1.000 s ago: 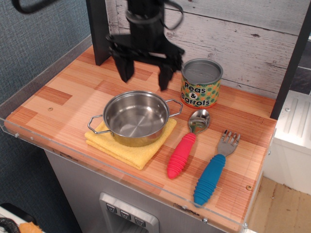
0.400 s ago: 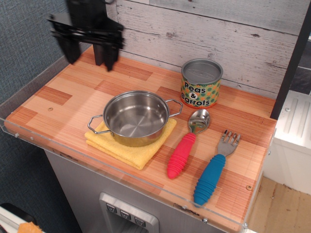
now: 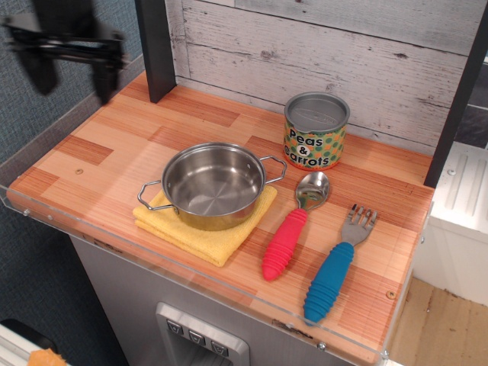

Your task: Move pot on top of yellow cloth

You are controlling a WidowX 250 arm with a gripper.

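While the gripper [image 3: 72,80] hangs at the upper left corner of my view, above and beyond the left edge of the counter [image 3: 114,145], I record its two dark fingers pointing down with a clear gap between them and nothing held; the outline is motion-blurred, but the spread is plain. It is well apart from every object on the work surface.

I find the pot [image 3: 213,185] sitting upright on the yellow cloth [image 3: 200,232], near the front middle of the counter. The cloth shows beyond the pot's base at the front, at the left corner and along the right edge. One wire loop handle points toward the front left, the other toward the back right. The pot's interior is bare metal, with no contents that I can see.

Behind and to the right of the pot stands the "Peas & Carrots" tin can [image 3: 316,131], upright, close to the whitewashed plank wall [image 3: 320,46] and apart from the pot's rear handle. To the right of the pot lies a spoon [image 3: 293,226] with a red ribbed handle, its bowl toward the can and just beside the cloth's right corner. Further right lies a fork [image 3: 337,266] with a blue ribbed handle, tines toward the back, roughly parallel to the spoon and not touching it.

A clear acrylic rim [image 3: 191,274] runs along the counter's front and right edges.
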